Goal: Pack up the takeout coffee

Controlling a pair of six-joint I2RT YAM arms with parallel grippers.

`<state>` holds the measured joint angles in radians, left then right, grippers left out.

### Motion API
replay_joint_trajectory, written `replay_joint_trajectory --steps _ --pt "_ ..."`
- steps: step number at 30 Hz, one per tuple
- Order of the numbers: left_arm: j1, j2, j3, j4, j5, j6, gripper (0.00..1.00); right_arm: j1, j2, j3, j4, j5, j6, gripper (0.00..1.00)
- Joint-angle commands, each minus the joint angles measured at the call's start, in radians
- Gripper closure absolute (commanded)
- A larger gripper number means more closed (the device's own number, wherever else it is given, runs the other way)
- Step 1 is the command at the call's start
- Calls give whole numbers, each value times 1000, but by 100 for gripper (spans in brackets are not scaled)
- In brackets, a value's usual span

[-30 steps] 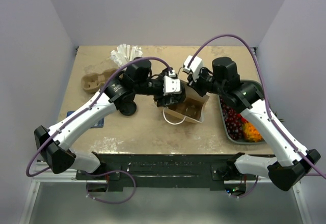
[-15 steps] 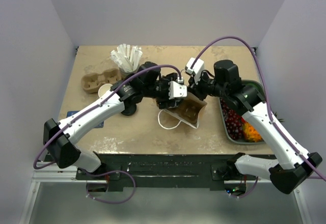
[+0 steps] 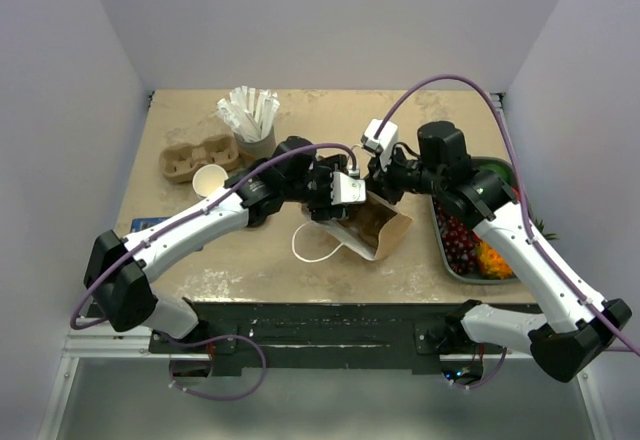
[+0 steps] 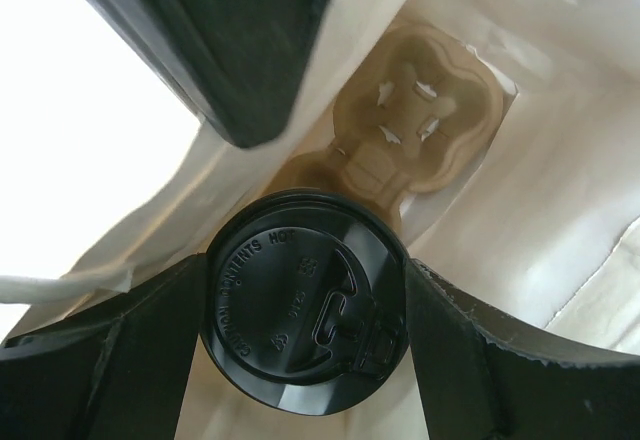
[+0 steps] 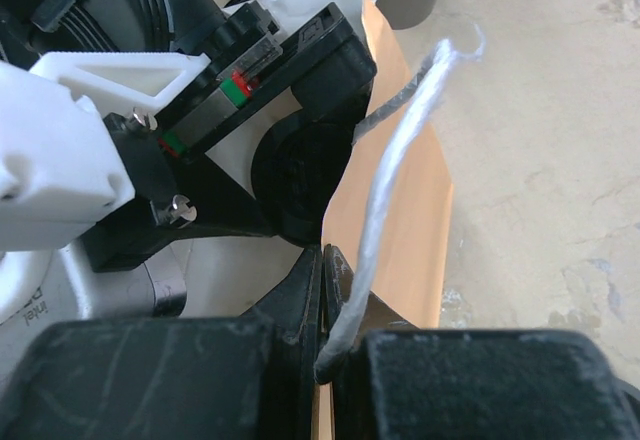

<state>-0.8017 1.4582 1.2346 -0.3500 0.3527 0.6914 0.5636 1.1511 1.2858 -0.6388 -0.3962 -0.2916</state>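
Note:
The takeout coffee shows in the left wrist view as a round black lid with the dark cup hidden beneath it. My left gripper is shut on it, one finger on each side, inside the white-lined brown paper bag. A cardboard cup carrier lies at the bag's bottom, just beyond the cup. From above, the left gripper reaches into the bag. My right gripper is shut on the bag's rim, beside its white handle.
A second cardboard carrier, a lidless cup with a white inside and a holder of white wrapped sticks stand at the back left. A tray of fruit sits at the right. The bag's other white handle loops toward the front.
My left arm has moved down and carried the coffee deeper into the bag. The bag has tipped and shifted toward the front. The right gripper keeps hold of the rim.

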Motion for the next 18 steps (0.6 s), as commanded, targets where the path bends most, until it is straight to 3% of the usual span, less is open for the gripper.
replay_joint_trajectory --steps 1,8,12,18 --pt "-1 -13 -6 98 48 -7 48 -2 -7 -19 30 -72 58 100" --pt "1 -36 -12 109 95 25 48 -56 13 1 62 -66 172 100" --pt "1 -51 -20 92 101 27 48 -74 19 20 88 36 181 100" --pt "4 -56 -26 126 100 -9 48 -88 44 40 103 34 200 100"
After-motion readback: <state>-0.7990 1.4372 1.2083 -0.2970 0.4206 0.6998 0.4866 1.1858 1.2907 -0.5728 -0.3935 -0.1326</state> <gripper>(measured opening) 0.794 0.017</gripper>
